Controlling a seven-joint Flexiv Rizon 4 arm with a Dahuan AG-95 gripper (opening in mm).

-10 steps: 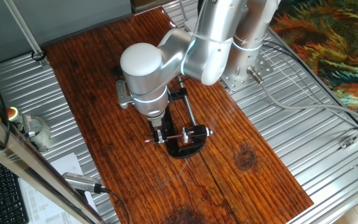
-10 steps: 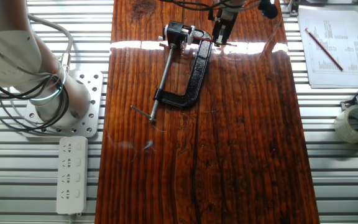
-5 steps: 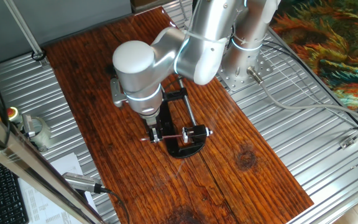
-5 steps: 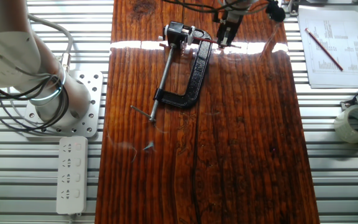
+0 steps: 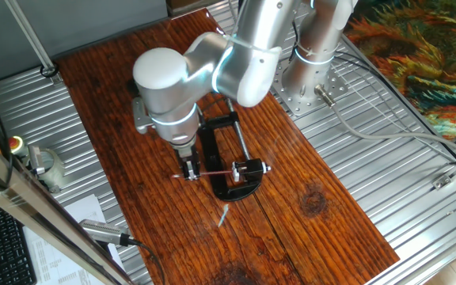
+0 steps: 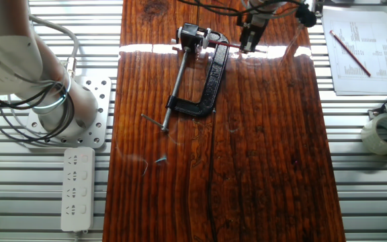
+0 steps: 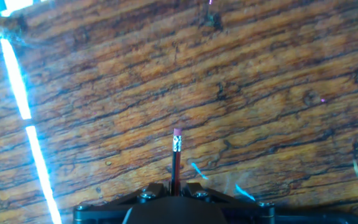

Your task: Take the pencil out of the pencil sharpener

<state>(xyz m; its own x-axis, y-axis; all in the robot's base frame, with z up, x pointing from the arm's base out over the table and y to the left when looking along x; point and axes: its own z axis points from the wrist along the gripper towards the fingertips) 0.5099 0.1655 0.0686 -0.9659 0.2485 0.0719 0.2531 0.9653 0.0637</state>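
The thin red pencil (image 5: 212, 172) lies level just above the wooden table. One end points at the small black pencil sharpener (image 5: 252, 168) with its silvery end, held in the jaws of the black C-clamp (image 5: 226, 188). My gripper (image 5: 188, 169) is shut on the pencil near its free end, left of the clamp. In the other fixed view, the gripper (image 6: 249, 46) stands right of the clamp (image 6: 211, 81) and sharpener (image 6: 192, 35). In the hand view, the pencil (image 7: 176, 158) sticks out between the closed fingers (image 7: 174, 186). Its tip is still inside the sharpener.
The clamp's grey screw rod (image 6: 173, 84) runs toward the arm's base (image 6: 69, 111). A power strip (image 6: 78, 188) lies on the metal grating. A paper sheet with a red pen (image 6: 355, 47) and a tape roll (image 6: 385, 131) sit beyond the board's edge.
My gripper has slid steadily away from the clamp along the pencil's line, carrying the pencil with it. The sharpener and clamp have stayed in place.
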